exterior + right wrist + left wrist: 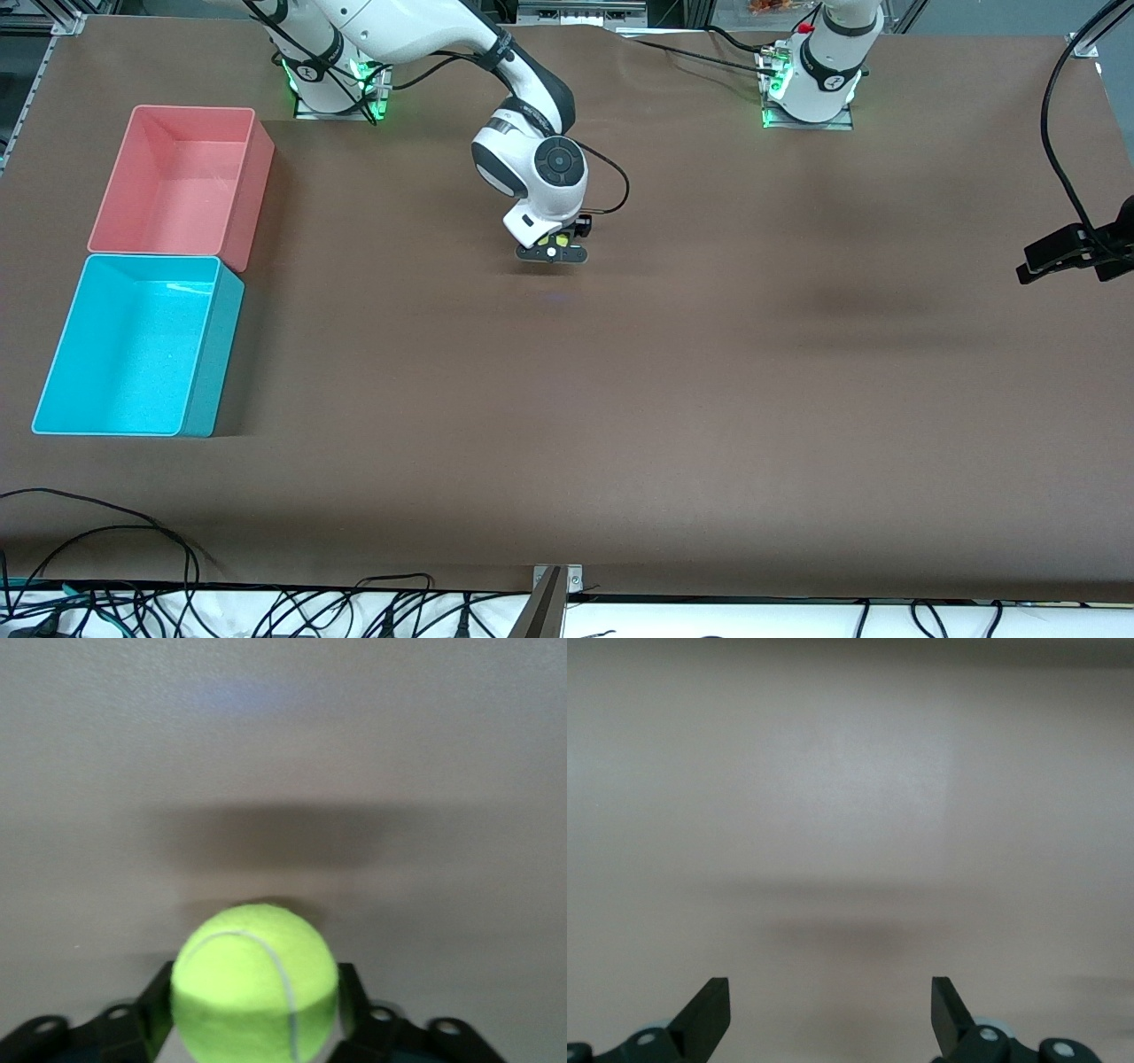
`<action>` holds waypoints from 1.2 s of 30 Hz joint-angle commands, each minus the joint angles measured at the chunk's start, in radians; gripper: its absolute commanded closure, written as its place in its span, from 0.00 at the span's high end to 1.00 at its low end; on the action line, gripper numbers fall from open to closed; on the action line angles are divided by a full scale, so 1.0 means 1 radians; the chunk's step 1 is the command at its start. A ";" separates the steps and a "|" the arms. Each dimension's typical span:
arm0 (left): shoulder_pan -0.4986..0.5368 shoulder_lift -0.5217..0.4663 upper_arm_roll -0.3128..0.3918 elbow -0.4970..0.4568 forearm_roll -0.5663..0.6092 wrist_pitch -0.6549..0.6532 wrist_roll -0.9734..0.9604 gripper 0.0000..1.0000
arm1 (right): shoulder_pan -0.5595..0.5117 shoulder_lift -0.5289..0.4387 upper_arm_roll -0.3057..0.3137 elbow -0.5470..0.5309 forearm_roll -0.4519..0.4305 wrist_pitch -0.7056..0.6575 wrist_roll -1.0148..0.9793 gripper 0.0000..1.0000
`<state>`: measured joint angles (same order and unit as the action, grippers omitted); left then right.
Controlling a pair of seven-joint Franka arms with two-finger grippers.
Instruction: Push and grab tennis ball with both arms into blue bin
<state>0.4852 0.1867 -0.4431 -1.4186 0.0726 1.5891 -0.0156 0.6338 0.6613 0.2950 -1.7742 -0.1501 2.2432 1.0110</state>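
Observation:
The tennis ball (255,983), yellow-green with a curved seam, sits between the black fingers of my right gripper (255,997). In the front view the right gripper (551,252) hangs over the middle of the table, with only a bit of the ball (560,239) showing. The ball casts a shadow on the table below it. The blue bin (213,354) stands at the right arm's end of the table and holds nothing. My left gripper (831,1001) is open and empty over bare table at the left arm's end (1032,270).
A pink bin (252,195) stands touching the blue bin, farther from the front camera. Black cables (133,549) lie along the table's front edge. A metal bracket (554,589) sits at the middle of that edge.

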 commanded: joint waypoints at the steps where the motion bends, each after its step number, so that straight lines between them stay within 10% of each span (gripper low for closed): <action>1: 0.001 -0.009 0.004 0.015 -0.019 -0.023 -0.004 1.00 | 0.001 -0.015 0.000 -0.014 -0.029 0.013 0.012 0.37; 21: 0.001 -0.009 0.004 0.015 -0.019 -0.023 -0.004 1.00 | -0.071 -0.101 -0.019 0.157 -0.023 -0.368 -0.267 0.37; 36: 0.001 -0.009 0.003 0.015 -0.019 -0.023 -0.004 1.00 | -0.339 -0.273 -0.022 0.182 -0.016 -0.597 -0.682 0.41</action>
<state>0.4852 0.1866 -0.4432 -1.4182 0.0726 1.5890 -0.0159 0.3843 0.4523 0.2623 -1.5814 -0.1639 1.7113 0.4551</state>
